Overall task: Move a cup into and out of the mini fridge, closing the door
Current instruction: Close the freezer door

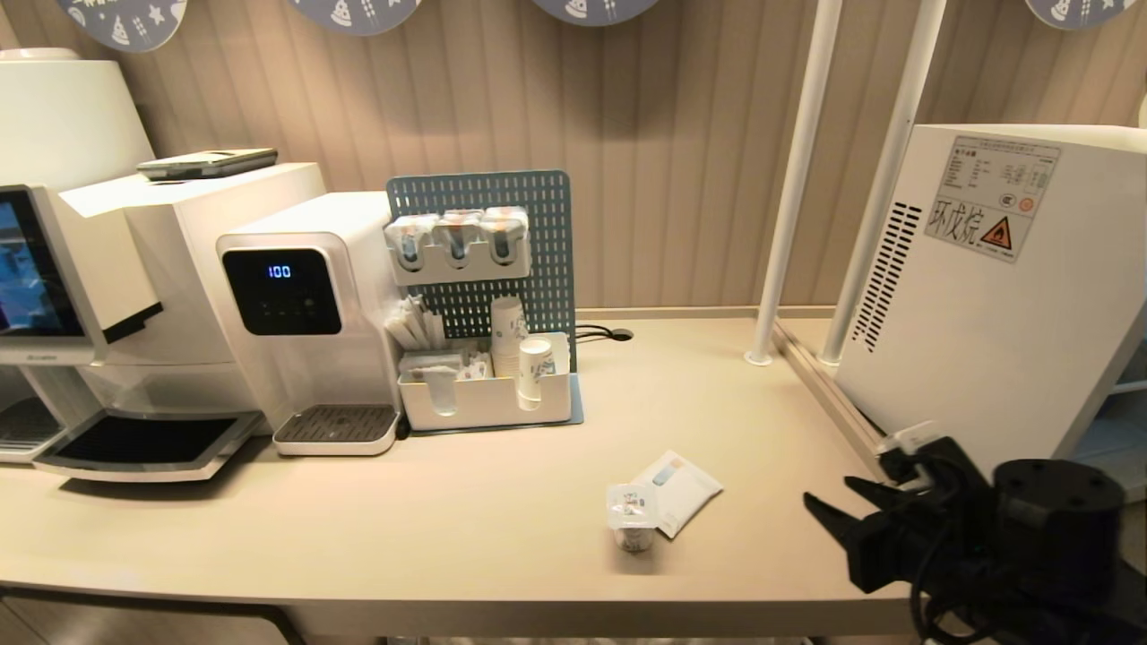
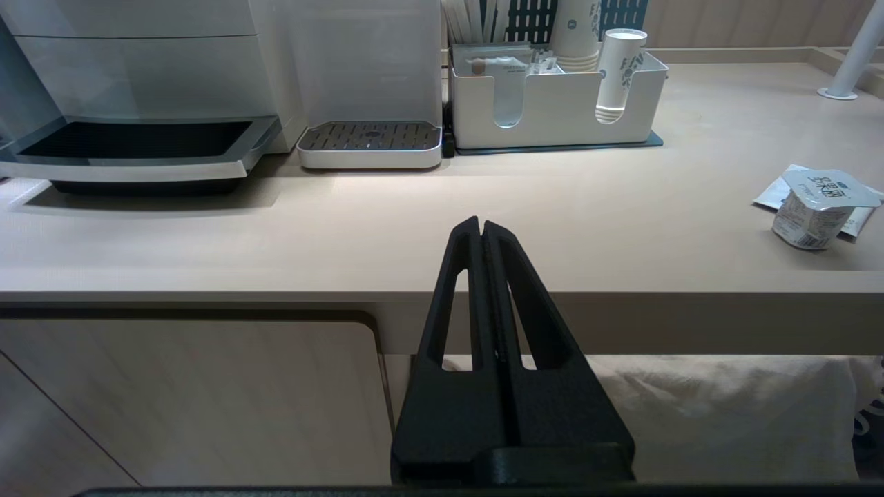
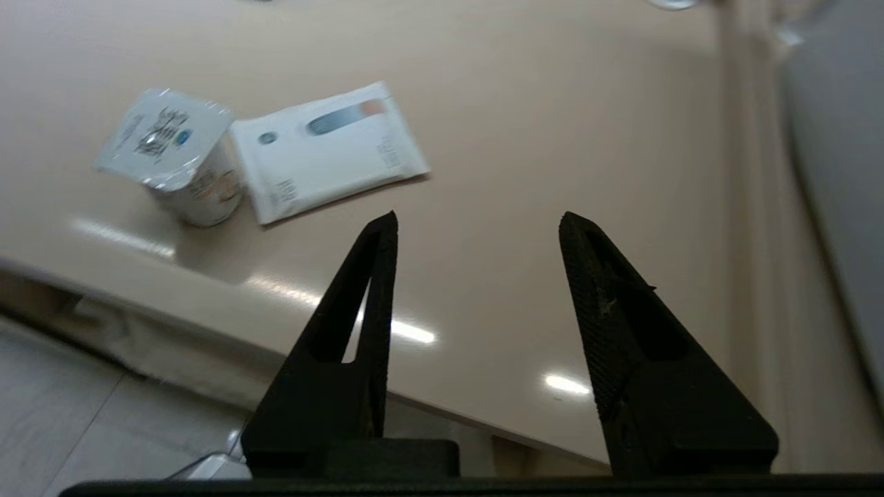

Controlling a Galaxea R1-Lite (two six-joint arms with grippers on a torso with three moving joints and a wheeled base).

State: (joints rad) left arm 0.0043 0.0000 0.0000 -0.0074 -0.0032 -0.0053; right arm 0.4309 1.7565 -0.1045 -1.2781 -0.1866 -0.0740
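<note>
The cup stands upright on the surface near its front edge, foil lid sealed, touching the corner of a flat white packet that lies just behind it. The right tool hangs over the front right part of the surface, its fingers apart and empty, well clear of the cup. The left tool sits below the front edge, fingers pressed together, holding nothing. The fridge stands at the right edge, its vented side showing. A white organiser with paper cups stands at the back.
</note>
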